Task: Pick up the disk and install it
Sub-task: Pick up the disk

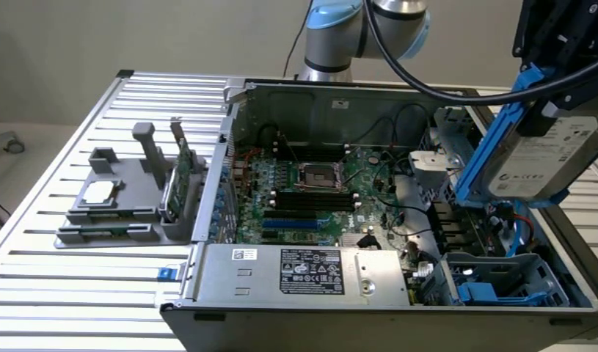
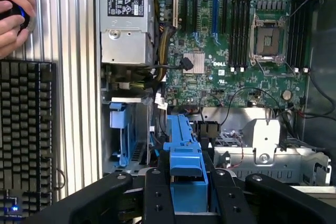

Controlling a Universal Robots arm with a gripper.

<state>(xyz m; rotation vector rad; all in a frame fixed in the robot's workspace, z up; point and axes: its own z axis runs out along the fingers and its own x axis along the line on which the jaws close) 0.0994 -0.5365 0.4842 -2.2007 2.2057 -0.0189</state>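
Gripper (image 2: 189, 184) is clamped on the disk (image 1: 551, 158). Both black fingers (image 2: 157, 198) press against the blue carrier, with the disk held in it. The disk is in the air, off every surface, hanging tilted below the fingers over the open computer case (image 1: 328, 103). Its white label face looks toward the exterior camera, and a blue rail runs down the edge on the exterior view's left. In the wrist view the blue carrier edge sticks out past the fingertips, pointing into the case.

Beyond the fingertips:
- Metal drive bracket (image 2: 262, 145) is closest.
- Motherboard (image 2: 231, 40) is further out, CPU socket (image 2: 269, 38) open.
- Blue drive cage (image 1: 504, 282) sits in the case corner below the held disk, apart from it.
- Power supply (image 1: 309, 271) is off to one side, beside the cage.

Outside the case, well apart from the fingers:
- Grey fixture (image 1: 132, 220) sits on the slatted table (image 1: 44, 293). It holds a small square chip (image 1: 98, 192) and an upright green card (image 1: 186, 172).
- The wrist view also catches a black keyboard (image 2: 26, 129) and a person's hand (image 2: 13, 19) on a small dark object.
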